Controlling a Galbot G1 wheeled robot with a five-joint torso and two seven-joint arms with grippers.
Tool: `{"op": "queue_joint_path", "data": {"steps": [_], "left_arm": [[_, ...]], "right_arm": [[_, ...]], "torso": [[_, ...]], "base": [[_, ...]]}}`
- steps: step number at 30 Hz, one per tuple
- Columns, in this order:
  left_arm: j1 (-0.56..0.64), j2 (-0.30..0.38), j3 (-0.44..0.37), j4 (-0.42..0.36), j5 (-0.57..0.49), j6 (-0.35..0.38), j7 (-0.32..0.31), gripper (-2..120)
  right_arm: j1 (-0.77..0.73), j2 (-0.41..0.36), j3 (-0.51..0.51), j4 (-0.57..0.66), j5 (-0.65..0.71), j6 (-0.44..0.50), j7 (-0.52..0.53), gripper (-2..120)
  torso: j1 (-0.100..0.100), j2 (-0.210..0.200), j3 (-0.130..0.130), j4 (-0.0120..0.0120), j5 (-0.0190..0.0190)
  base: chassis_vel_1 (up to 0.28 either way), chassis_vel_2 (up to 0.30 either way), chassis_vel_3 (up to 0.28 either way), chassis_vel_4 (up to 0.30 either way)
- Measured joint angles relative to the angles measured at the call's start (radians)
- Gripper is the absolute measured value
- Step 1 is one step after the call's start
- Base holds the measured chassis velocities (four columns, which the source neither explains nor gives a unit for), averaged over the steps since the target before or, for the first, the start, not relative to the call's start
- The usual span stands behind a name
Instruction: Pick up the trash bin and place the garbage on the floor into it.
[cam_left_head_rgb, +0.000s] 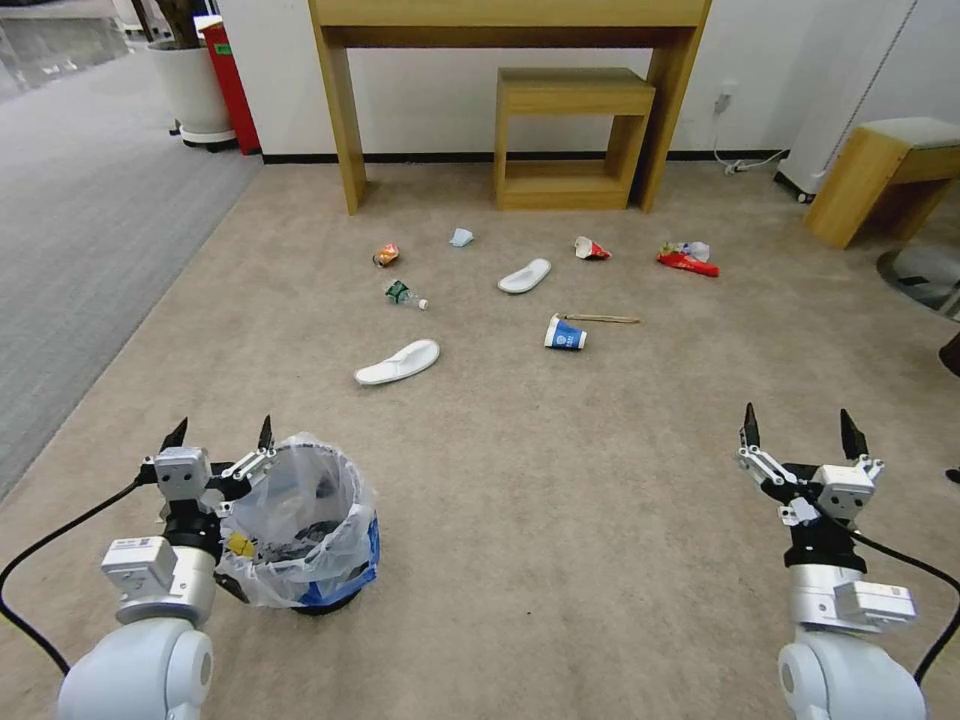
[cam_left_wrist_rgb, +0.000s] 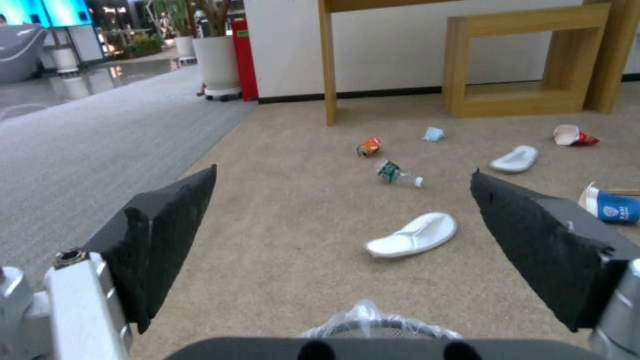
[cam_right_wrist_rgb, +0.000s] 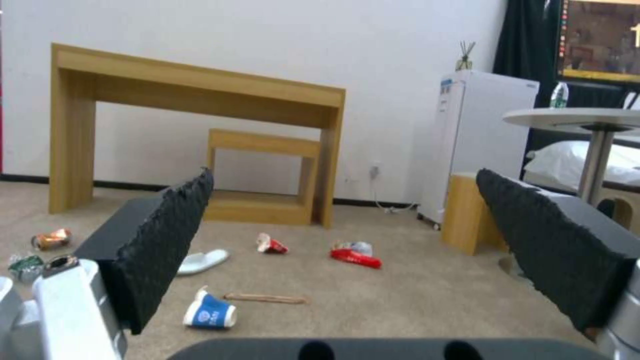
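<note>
At the near left of the floor (cam_left_head_rgb: 560, 500): trash bin (cam_left_head_rgb: 300, 530), light, thin-walled, slippery crinkly liner, best taken at its rim; left claw (cam_left_head_rgb: 220, 436) spread beside it, right claw (cam_left_head_rgb: 800, 430) spread, empty.

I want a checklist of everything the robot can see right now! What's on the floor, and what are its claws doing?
Surface: the floor is beige carpet; grey carpet lies to the robot's left.
Job's things: the trash bin, lined with a clear bag, stands on the floor beside the left gripper.
Clutter: two white slippers, blue cup, wooden stick, small bottle, can, light-blue mask, crushed cup, red wrapper.
Grippers: left gripper open, at the bin's rim; right gripper open, holding nothing.
Cables: black cables run from both arms; a white cord by the wall.
Surroundings: wooden desk, wooden stool, planter.
</note>
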Motion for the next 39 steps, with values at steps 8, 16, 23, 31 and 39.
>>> {"op": "queue_joint_path", "data": {"steps": [8, 16, 23, 31, 39], "left_arm": [[0.007, -0.002, 0.004, -0.016, 0.0, 0.003, 0.001, 100], [0.015, -0.002, 0.004, -0.025, 0.004, 0.003, 0.012, 100], [0.022, -0.006, 0.003, -0.034, 0.009, 0.001, 0.016, 100], [0.024, -0.014, 0.003, -0.038, 0.019, 0.0, 0.019, 100], [0.027, -0.016, 0.005, -0.04, 0.022, 0.0, 0.023, 100]], "right_arm": [[-0.008, 0.001, 0.002, 0.014, -0.008, 0.0, -0.003, 100], [-0.01, -0.002, 0.005, 0.019, -0.008, 0.008, -0.008, 100], [-0.007, -0.003, 0.006, 0.017, -0.008, 0.012, -0.008, 100], [-0.005, -0.004, 0.006, 0.006, -0.007, 0.022, -0.006, 100], [-0.004, -0.003, 0.005, 0.001, -0.006, 0.026, -0.006, 100]], "torso": [[0.0, 0.0, 0.0, -0.0001, 0.0], [0.0, 0.0, 0.0, 0.0, 0.0], [0.0, 0.0, 0.0, 0.0, 0.0], [0.0, 0.0, 0.0, 0.0, 0.0], [0.0, 0.0, 0.0, -0.0001, 0.0]], "base": [[0.0, 0.0, 0.0, 0.0], [0.0, 0.0, 0.0, 0.0], [0.0, 0.0, 0.0, 0.0], [0.0, 0.0, 0.0, 0.0], [-0.042, 0.036, 0.052, -0.03]]}}
